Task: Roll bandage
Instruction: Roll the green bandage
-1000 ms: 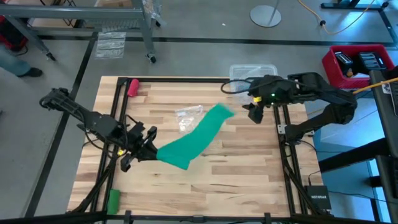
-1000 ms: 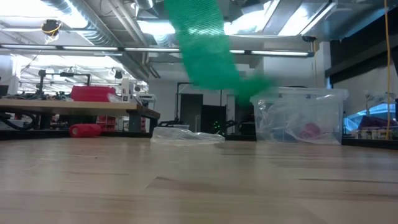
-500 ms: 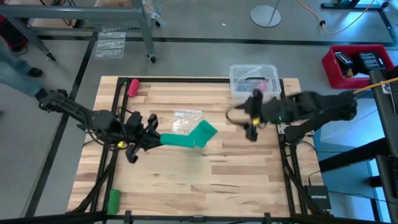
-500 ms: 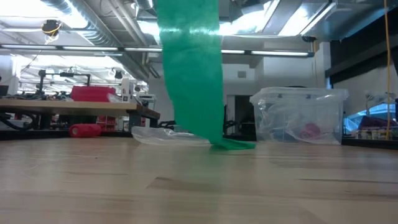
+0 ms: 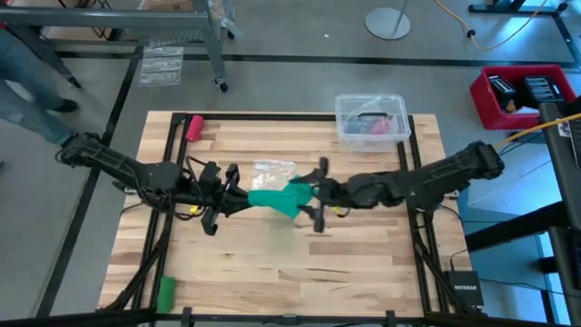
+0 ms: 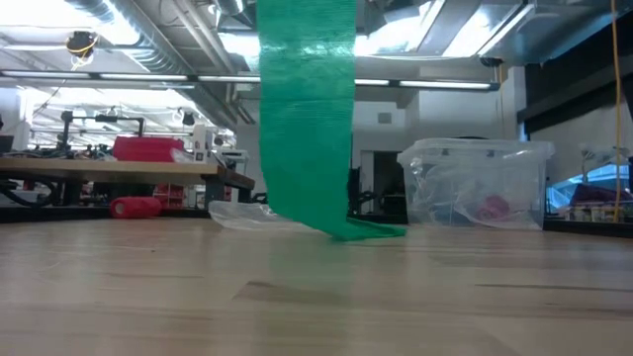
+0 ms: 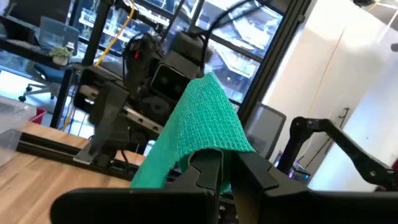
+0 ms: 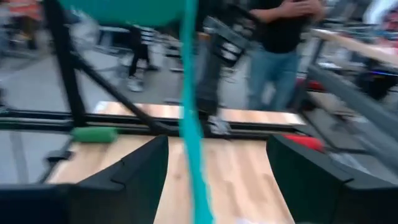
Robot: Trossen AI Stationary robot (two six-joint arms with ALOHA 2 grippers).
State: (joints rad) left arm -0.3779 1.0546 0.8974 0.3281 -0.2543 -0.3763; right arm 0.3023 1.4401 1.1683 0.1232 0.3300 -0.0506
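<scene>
The teal-green bandage is a long flat strip hanging down over the middle of the table. My left gripper, reaching in from the left, is shut on its upper end. The strip's lower end lies on the wood. My right gripper comes in level from the right and is open. In the right wrist view the strip hangs edge-on between its two fingers, touching neither. My left gripper pinches the bandage's upper end between its two shut fingers, and the cloth bunches and drapes over the fingertips. The fingers come about level from the table's left. The strip hangs slack below them, its lower end resting on the table.
A crumpled clear plastic bag lies just beyond the bandage. A clear lidded box stands at the far right. A pink-red roll lies at the far left, a small green roll at the near left. People stand beyond the table.
My right gripper has swung down and toward the table's left, tipping from pointing down to level, and now stands open around the strip. The bandage's free end has dropped onto the table, so the strip hangs straight. My left gripper has shifted slightly right.
</scene>
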